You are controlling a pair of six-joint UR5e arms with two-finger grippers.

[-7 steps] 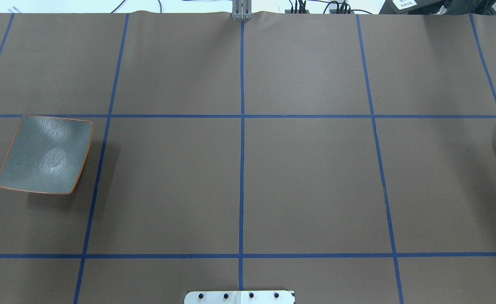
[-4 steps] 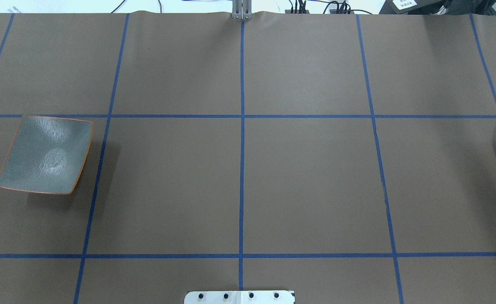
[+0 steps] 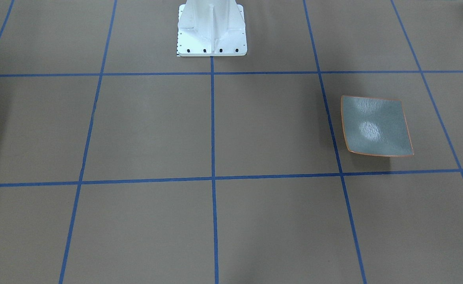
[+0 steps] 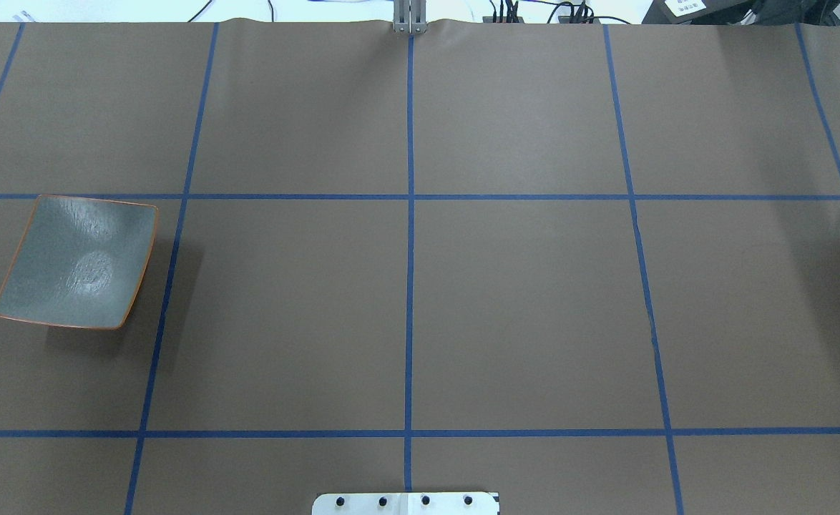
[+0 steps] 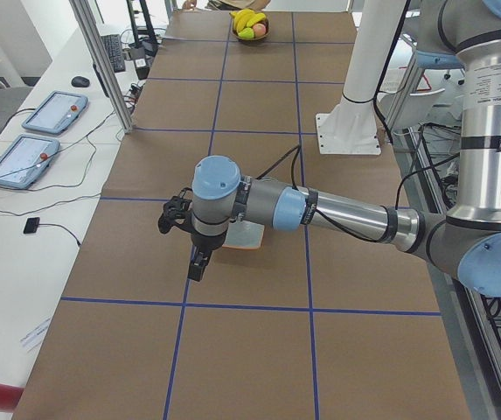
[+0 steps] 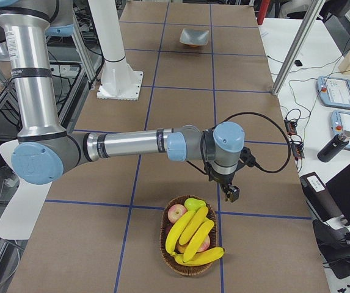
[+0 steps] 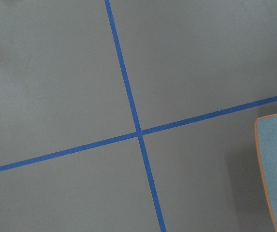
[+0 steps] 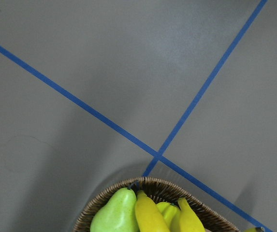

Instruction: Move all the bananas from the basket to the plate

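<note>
The counter (image 4: 520,307) is covered in brown paper and divided into squares by blue tape (image 4: 410,286). A square grey-green plate (image 4: 76,261) is set toward the robot's left end and a wicker basket (image 8: 153,182) at the right end, well apart. A white base pedestal (image 3: 211,29) is bolted midway along the robot's edge.

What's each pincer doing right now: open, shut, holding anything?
Left pincer: cannot be told; it shows only in a side view.
Right pincer: cannot be told; it too shows only in a side view.
</note>
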